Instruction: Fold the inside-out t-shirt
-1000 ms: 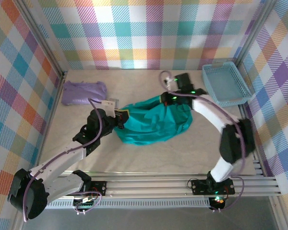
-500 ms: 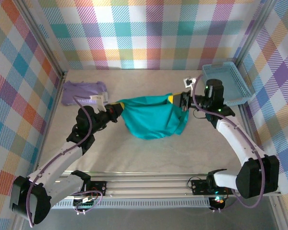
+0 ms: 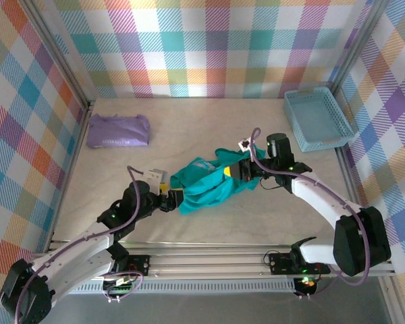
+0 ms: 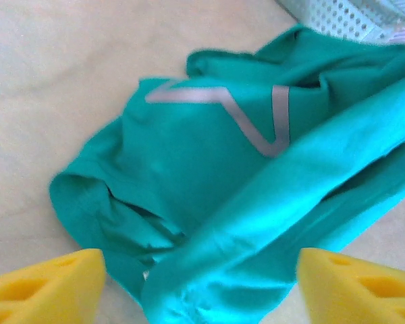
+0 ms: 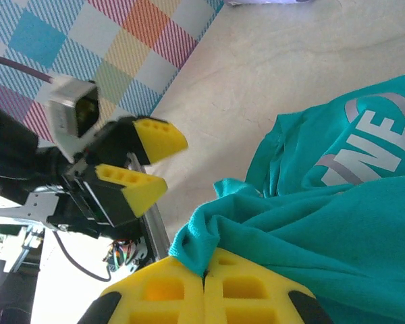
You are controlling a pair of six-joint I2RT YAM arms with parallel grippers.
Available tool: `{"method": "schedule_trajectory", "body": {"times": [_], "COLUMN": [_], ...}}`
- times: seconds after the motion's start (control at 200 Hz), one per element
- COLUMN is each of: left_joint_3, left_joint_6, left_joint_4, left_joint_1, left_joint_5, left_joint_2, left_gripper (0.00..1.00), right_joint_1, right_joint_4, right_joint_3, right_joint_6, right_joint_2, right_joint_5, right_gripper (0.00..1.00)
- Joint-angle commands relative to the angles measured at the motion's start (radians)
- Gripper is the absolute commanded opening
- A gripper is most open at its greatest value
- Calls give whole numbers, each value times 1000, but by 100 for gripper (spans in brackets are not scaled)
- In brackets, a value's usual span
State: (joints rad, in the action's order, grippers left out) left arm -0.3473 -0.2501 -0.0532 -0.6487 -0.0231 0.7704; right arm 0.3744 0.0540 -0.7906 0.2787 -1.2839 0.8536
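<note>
Left gripper (image 3: 169,200) sits low over the table (image 3: 101,169), just short of the shirt (image 3: 202,185), jaws apart with nothing between them. The wrist view puts the shirt's near fold in line with the gap, just ahead of the tips and not clamped. This looks like a setup for a fresh grab on that near edge. The shirt lies mid-table as a bunched heap, not flat, with part of the pale print (image 4: 223,111) facing up, so no fold is made yet and the task is at an early stage. On its far-right side the right gripper (image 5: 204,273) has its jaws together, pinching a hem edge, and a ridge of cloth runs from that pinch across the heap. The right side probably serves as the anchor so the cloth can be pulled taut once the left takes the opposite edge. At the back, the purple garment (image 3: 118,130) lies to the left and the basket (image 3: 317,121) to the right, both well apart from the shirt.
</note>
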Motion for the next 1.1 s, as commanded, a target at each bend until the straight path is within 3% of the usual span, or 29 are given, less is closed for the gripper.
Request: {"method": "schedule_trajectory", "body": {"times": [0.0,0.325,0.545,0.675,0.865,0.945,1.05,1.1], "left_joint_3": [-84,-358,-458,-525,-630,-639,-630,-597], "left_joint_6": [105,280,311,313,314,293,199,118], "left_joint_4": [-1,-15,5,26,70,65,38,-19], "left_joint_1": [-31,-117,-129,-130,-128,-122,-78,-47], "left_joint_5": [60,-172,-200,-163,-270,-338,-449,-507], "left_joint_2": [46,462,612,704,835,833,778,730], "left_gripper": [82,83,78,66,47,28,0,0], "right_joint_1": [6,6,6,6,6,6,7,12], "right_joint_4": [29,70,84,89,107,158,273,315], "right_joint_3": [-2,-20,-29,-31,-47,-72,-99,-94], "right_joint_6": [-45,-72,-83,-93,-96,-90,-85,-85], "right_joint_2": [9,11,7,8,13,16,20,36], "right_joint_5": [3,-24,-28,-20,-58,-162,-396,-511], "right_gripper": [0,0,0,0,0,0,4,8]}}
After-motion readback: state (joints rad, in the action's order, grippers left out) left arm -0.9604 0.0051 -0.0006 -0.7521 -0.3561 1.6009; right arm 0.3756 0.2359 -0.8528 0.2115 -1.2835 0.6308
